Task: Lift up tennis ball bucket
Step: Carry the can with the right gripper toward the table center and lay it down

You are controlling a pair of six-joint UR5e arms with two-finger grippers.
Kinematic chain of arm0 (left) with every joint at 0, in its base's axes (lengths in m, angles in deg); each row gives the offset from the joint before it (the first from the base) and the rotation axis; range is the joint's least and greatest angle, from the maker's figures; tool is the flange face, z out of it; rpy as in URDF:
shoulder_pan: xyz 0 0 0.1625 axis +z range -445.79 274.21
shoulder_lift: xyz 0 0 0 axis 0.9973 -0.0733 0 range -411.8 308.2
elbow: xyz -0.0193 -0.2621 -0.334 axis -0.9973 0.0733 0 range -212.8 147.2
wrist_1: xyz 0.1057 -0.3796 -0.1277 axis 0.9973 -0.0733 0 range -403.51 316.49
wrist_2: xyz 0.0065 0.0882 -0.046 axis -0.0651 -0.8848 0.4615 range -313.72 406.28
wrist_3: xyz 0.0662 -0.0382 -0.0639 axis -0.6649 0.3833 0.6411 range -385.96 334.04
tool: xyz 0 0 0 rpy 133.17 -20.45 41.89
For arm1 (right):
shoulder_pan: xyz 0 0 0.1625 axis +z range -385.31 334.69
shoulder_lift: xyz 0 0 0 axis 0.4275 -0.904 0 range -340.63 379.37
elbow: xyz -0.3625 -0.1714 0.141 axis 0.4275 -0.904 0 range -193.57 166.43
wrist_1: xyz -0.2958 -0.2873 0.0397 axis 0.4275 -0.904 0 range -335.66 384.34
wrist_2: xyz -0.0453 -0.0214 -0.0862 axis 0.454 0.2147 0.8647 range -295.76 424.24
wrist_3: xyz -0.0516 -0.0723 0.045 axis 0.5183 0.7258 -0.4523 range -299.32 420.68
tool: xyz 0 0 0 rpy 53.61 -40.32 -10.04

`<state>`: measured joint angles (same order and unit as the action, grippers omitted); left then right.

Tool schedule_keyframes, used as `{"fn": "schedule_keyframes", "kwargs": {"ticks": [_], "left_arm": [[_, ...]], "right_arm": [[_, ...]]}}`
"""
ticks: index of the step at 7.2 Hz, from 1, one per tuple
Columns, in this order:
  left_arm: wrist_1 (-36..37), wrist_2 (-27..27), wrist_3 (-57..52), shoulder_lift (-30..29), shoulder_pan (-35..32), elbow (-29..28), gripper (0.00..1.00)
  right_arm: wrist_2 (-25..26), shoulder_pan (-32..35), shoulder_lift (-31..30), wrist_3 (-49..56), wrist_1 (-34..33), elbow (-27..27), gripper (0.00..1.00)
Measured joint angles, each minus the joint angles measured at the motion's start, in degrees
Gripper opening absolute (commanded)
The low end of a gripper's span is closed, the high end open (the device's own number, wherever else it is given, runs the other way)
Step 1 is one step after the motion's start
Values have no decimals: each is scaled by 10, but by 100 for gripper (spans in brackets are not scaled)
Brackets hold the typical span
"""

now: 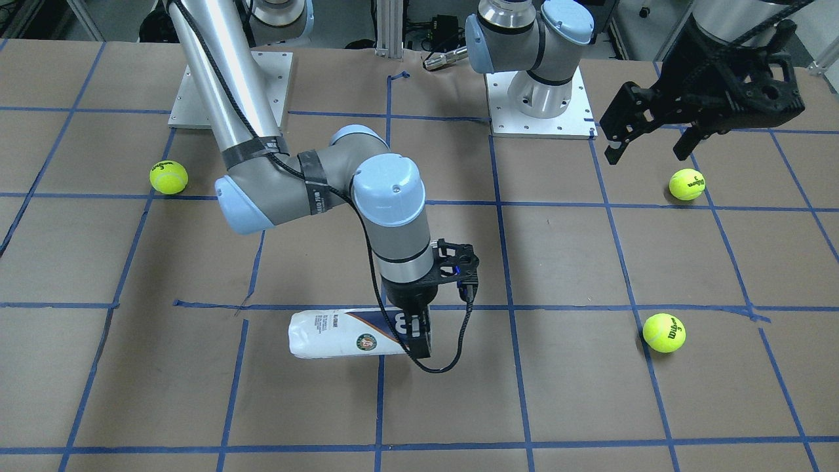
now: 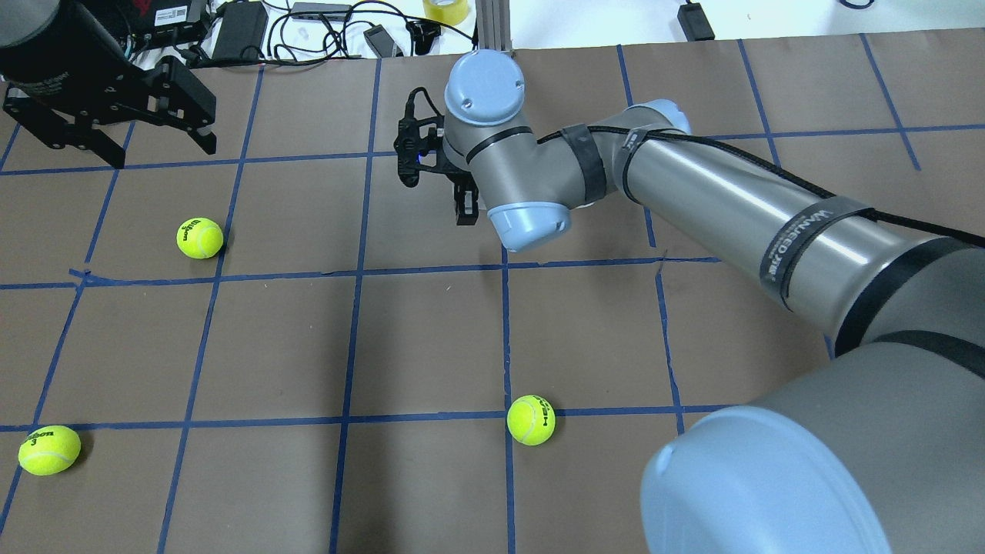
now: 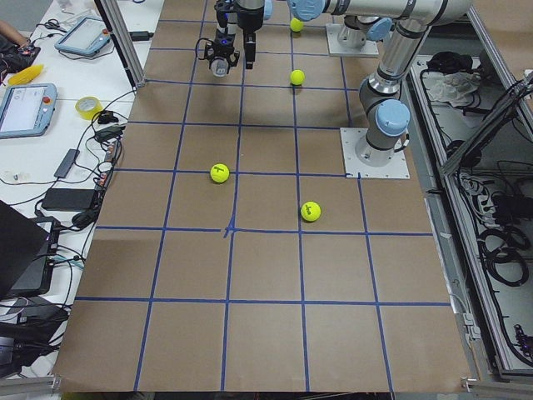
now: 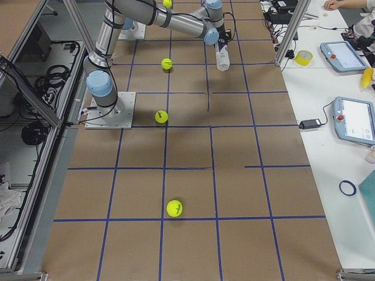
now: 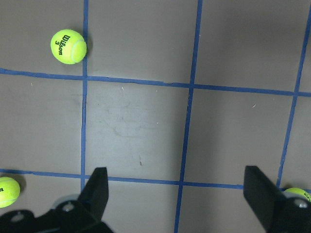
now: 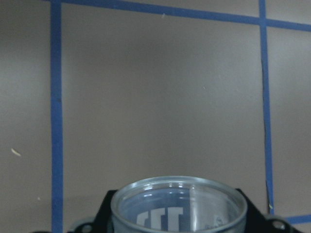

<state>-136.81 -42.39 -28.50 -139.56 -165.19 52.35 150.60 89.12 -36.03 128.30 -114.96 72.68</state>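
Note:
The tennis ball bucket (image 1: 341,334) is a slim clear can with a white-and-navy label. It is held level on its side above the middle of the table. My right gripper (image 1: 418,331) points down at a slight tilt and is shut on the can's end. The right wrist view shows the can's clear round rim (image 6: 179,204) between the black fingers. The can does not touch the paper. In the overhead view my right arm hides the can, and only the gripper (image 2: 464,208) shows. My left gripper (image 1: 645,156) hangs open and empty, high above the table's left side (image 2: 161,152).
Several yellow-green tennis balls lie scattered on the brown paper with its blue tape grid: one (image 1: 168,177) at the right arm's side, two (image 1: 686,184) (image 1: 664,332) under and in front of the left gripper. The arm bases (image 1: 537,98) stand at the back.

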Motion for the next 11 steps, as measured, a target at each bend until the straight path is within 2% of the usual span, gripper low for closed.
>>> {"fn": "schedule_keyframes", "kwargs": {"ticks": [3, 4, 5, 6, 9, 11], "left_arm": [[-8, 4, -23, 0, 28, -3, 100], [-8, 4, -25, 0, 28, 0, 100], [-8, 5, -25, 0, 28, 1, 100], [-8, 4, -26, 1, 27, 3, 100], [-8, 3, -29, 1, 27, 4, 100], [-8, 1, -48, 1, 31, 2, 100]], "right_arm": [[-3, 54, 28, -13, -24, -2, 44], [-3, 63, 32, -26, -32, -2, 55], [-3, 69, 34, -35, -38, -2, 91], [-3, 72, 38, -34, -53, 1, 100], [-2, 75, 50, -36, -85, 6, 100], [-7, 73, 26, -36, -68, -3, 100]]}}
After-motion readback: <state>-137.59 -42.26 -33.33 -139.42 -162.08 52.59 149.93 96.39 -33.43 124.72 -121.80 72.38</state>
